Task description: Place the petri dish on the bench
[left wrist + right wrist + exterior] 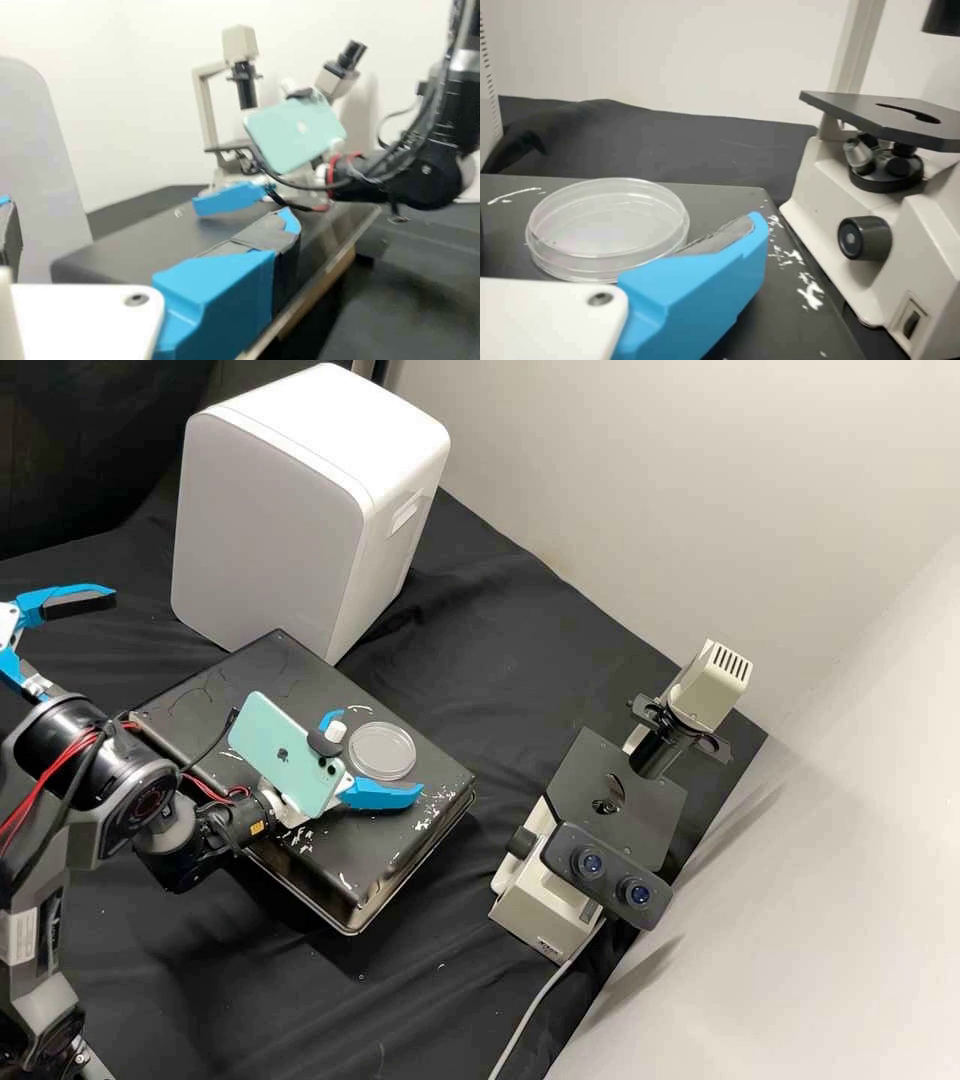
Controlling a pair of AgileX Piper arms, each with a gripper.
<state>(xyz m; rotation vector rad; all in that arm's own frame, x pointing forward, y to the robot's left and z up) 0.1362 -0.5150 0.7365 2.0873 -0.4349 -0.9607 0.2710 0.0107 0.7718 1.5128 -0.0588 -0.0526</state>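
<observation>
A clear round petri dish (pixel 381 750) (pixel 607 223) lies flat on a scratched black metal tray (pixel 300 690) (pixel 795 300) in the middle of the bench. My right gripper (pixel 375 755) is open and straddles the dish, one blue finger (pixel 697 285) close beside its rim; whether it touches I cannot tell. A mint-green camera block (pixel 285 755) sits on that wrist. My left gripper (pixel 35 635) is open at the far left edge, well away from the tray, with nothing between its fingers (pixel 225 292). From there the right gripper's finger (pixel 229 199) shows over the tray (pixel 150 244).
A tall white box (pixel 300 500) stands just behind the tray. A microscope (pixel 610 810) (pixel 877 225) (pixel 240 112) sits at the right, near the bench edge. Black cloth (pixel 500 650) covers the bench between tray and microscope. A pale wall runs along the back.
</observation>
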